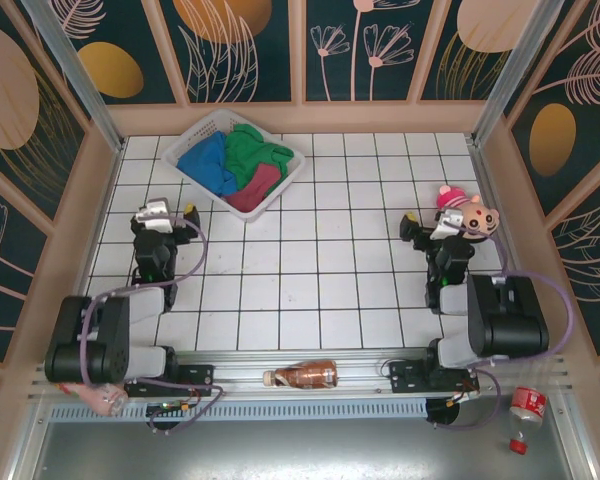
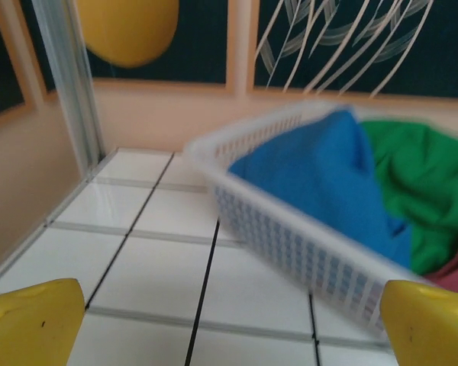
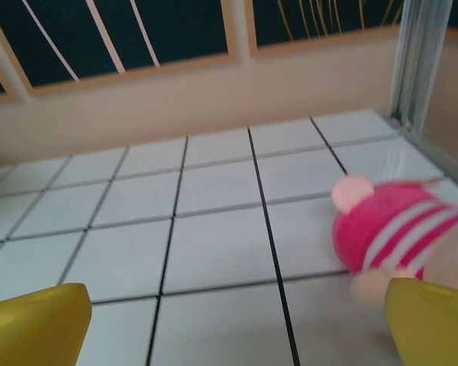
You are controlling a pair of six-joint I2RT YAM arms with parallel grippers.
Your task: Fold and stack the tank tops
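My left hand (image 2: 229, 329) is wide open and empty, near the basket (image 2: 290, 244) with the tank tops (image 2: 328, 179) piled inside. My right hand (image 3: 230, 332) is open too, plush toy (image 3: 397, 232) just beside it.

No legible text, brand, number or sign anywhere. Pale label band around the brown bottle (image 1: 302, 376), lying well on the near side of the left gripper (image 1: 168, 212) and the right gripper (image 1: 427, 228), roughly midway between the two: too small to read. White print on the red-and-white container (image 1: 527, 403), well on the near side of the right gripper and off to its right: mere blurred patches, no letters made out.
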